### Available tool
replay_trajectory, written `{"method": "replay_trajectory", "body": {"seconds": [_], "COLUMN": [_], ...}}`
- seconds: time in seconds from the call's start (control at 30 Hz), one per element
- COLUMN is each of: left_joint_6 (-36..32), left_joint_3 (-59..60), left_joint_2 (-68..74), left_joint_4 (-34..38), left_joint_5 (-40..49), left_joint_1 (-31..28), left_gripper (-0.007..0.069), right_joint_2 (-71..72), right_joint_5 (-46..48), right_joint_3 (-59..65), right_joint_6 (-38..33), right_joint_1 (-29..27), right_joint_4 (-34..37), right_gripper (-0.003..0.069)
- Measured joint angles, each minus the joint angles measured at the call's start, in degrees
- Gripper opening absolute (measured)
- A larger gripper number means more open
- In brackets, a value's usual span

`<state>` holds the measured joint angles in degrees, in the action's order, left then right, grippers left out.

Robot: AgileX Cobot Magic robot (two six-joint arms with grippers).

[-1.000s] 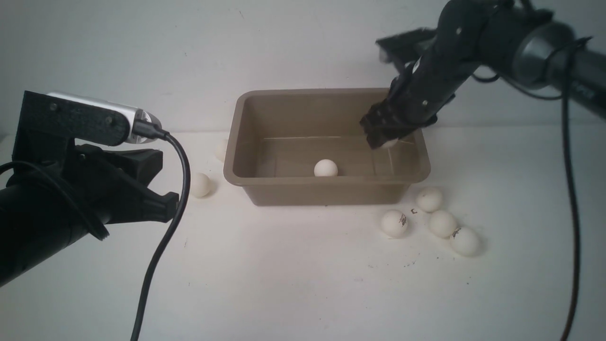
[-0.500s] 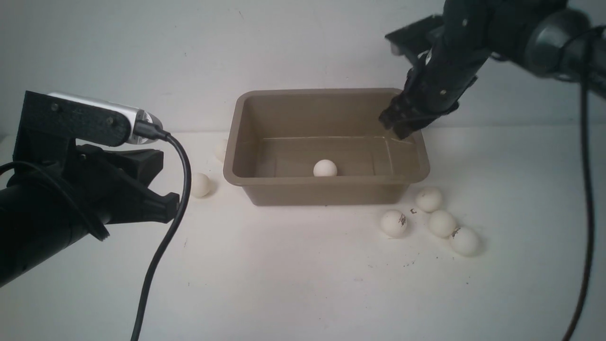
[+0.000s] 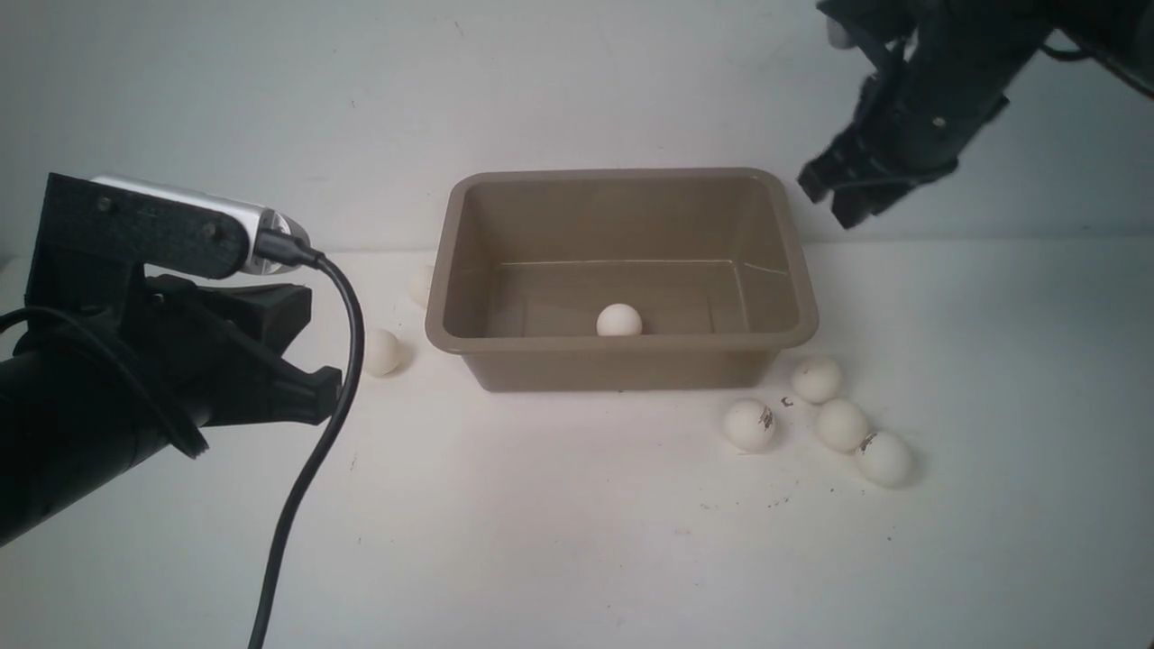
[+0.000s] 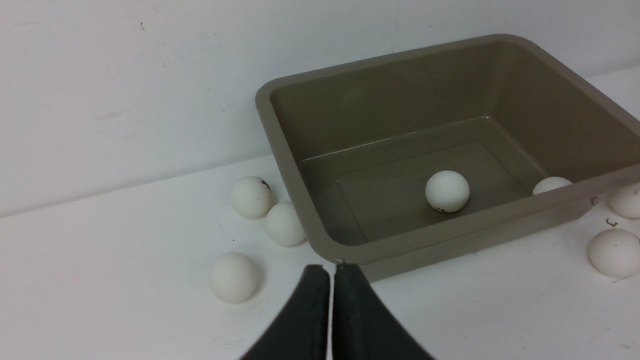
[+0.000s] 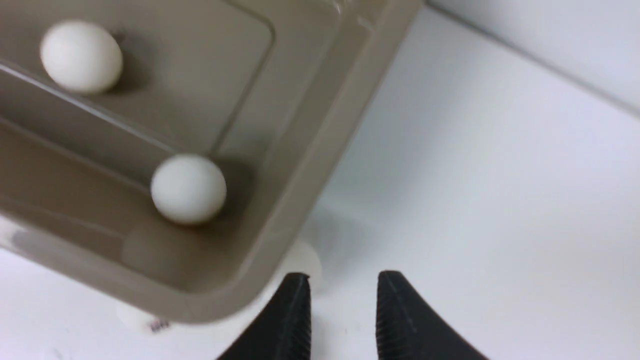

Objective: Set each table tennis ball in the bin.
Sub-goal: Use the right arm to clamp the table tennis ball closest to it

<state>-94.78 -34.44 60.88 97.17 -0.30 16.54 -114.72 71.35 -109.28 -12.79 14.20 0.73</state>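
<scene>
Jaws of the black right gripper [image 5: 344,290] stand a little apart with nothing between them. It is released and empty, hanging high over the white table [image 3: 577,541] at about two o'clock from the taupe-brown rectangular plastic bin [image 3: 622,342], outside its rim. The black left gripper [image 4: 330,300] is clenched on nothing, its two fingers pressed flat together, and is held high at about eight o'clock from the bin.

Inside the bin lie two of the small off-white table tennis balls [image 4: 447,191]. One is near the middle of the near wall. The other [image 5: 188,188] is tucked into the near right corner, where the wall hides it from the front camera.

The rest are out on the table. A cluster of four [image 3: 842,425] lies just beside the bin at about four to five o'clock, some with small dark marks. The left wrist camera shows three more [image 4: 285,223] at about nine o'clock, two of them close against the bin's left end.

By that count the job is in its early part, with two balls binned and seven showing outside. The four-o'clock cluster looks the nearest pick for the free right gripper.
</scene>
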Motion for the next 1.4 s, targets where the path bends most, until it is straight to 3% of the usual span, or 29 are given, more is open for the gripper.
{"method": "replay_trajectory", "body": {"seconds": [0.23, 0.63, 0.97, 1.13, 1.4], "left_joint_6": [0.0, 0.0, 0.0, 0.0, 0.0], "left_joint_3": [0.1, 0.2, 0.2, 0.2, 0.2], "left_joint_2": [0.0, 0.0, 0.0, 0.0, 0.0], "left_joint_4": [0.2, 0.2, 0.2, 0.2, 0.2], "left_joint_5": [0.3, 0.3, 0.3, 0.3, 0.3], "left_joint_1": [0.0, 0.0, 0.0, 0.0, 0.0], "left_gripper": [-0.0004, -0.0004, -0.0004, -0.0004, -0.0004], "right_joint_2": [5.1, 13.6, 13.6, 13.3, 9.5], "right_joint_5": [-0.2, -12.6, -18.7, -21.1, -22.4], "right_joint_3": [15.4, 37.7, 40.7, 40.7, 40.7], "right_joint_6": [-0.3, -4.2, -7.7, -7.4, -6.3], "right_joint_1": [-2.8, -2.7, -0.5, -0.3, -0.3], "right_joint_4": [2.6, 8.9, 9.9, 6.7, 5.2], "right_gripper": [0.0181, 0.0201, 0.0304, 0.0369, 0.0398]}}
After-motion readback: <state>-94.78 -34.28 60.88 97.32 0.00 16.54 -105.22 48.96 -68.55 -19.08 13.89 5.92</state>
